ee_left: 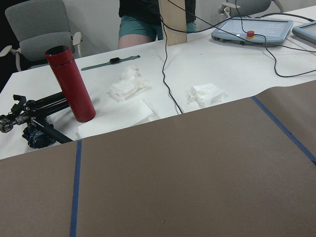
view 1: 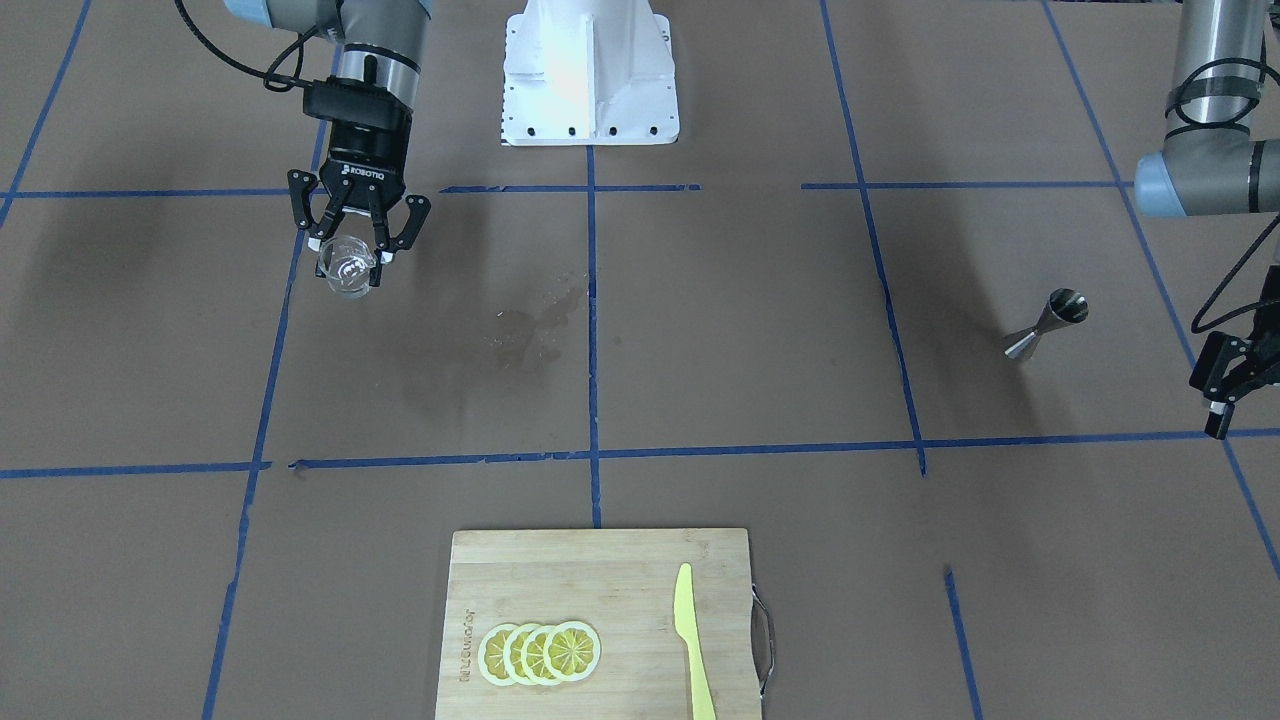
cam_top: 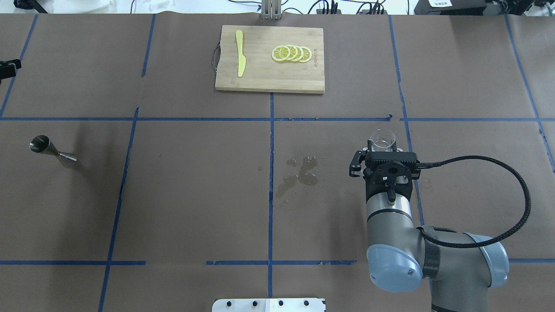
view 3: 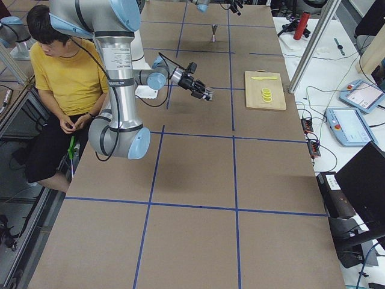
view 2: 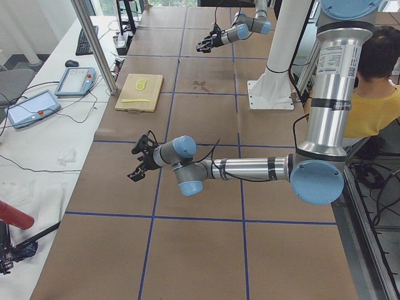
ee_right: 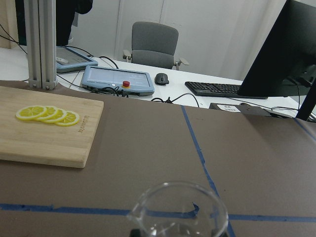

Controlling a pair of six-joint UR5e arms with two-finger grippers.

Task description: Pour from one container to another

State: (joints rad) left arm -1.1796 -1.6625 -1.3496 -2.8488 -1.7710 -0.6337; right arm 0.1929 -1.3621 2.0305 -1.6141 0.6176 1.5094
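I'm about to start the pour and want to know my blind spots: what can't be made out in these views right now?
- Liquid level in the glass cup: the glass is clear, the right wrist view's bottom edge cuts it off, and it is too small in the other views.
- Inside of the jigger: too small and too dark.

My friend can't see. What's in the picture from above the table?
The right gripper holds a glass cup at the right side of a brown table, near a wet patch. A metal jigger stands far off on the left; a cutting board with lemon slices and a yellow knife lies at the far edge.
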